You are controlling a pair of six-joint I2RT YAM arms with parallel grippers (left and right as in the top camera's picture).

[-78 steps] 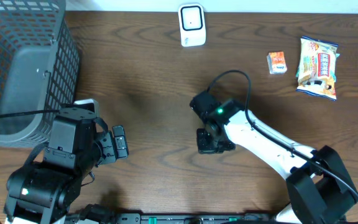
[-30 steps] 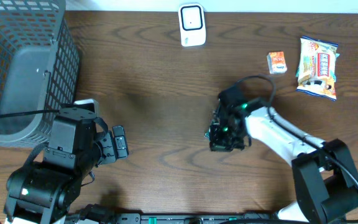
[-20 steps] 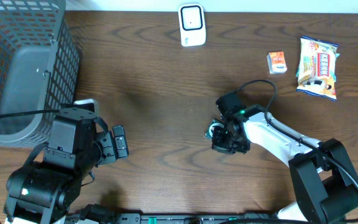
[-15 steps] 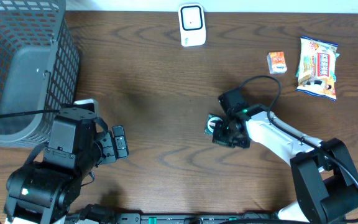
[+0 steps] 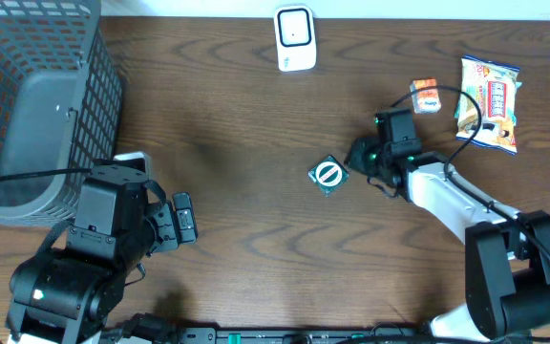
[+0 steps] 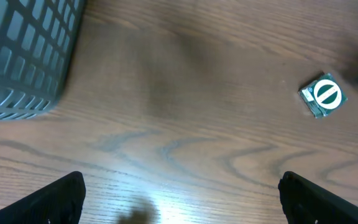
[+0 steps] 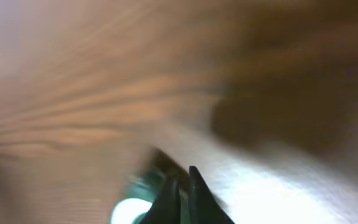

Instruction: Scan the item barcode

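The right jaws are clenched with nothing between them: in the right wrist view the two dark fingers stand pressed together over blurred wood, with a pale green-white smear low in that view that I cannot make out. From overhead, the right arm reaches in from the near right corner of the tabletop, and its tip points left toward the item. The item is a small dark green square pack with a white round mark crossed by a bar. It lies flat on the tabletop, a little right of the middle and just beside the right jaws. I cannot tell whether the tips touch it, but they do not hold it.

The left jaws are released and spread wide. In the left wrist view their fingers sit at the two bottom corners with only bare wood between them. That same view shows the item well apart from them, up toward the right. The left arm sits bunched at the near left corner.

Farther out, a white scanner stands at the far edge, about midway along it. A small orange box and a snack packet lie near the far right corner, the box just beyond the right arm's wrist. A grey plastic basket fills the far left corner.
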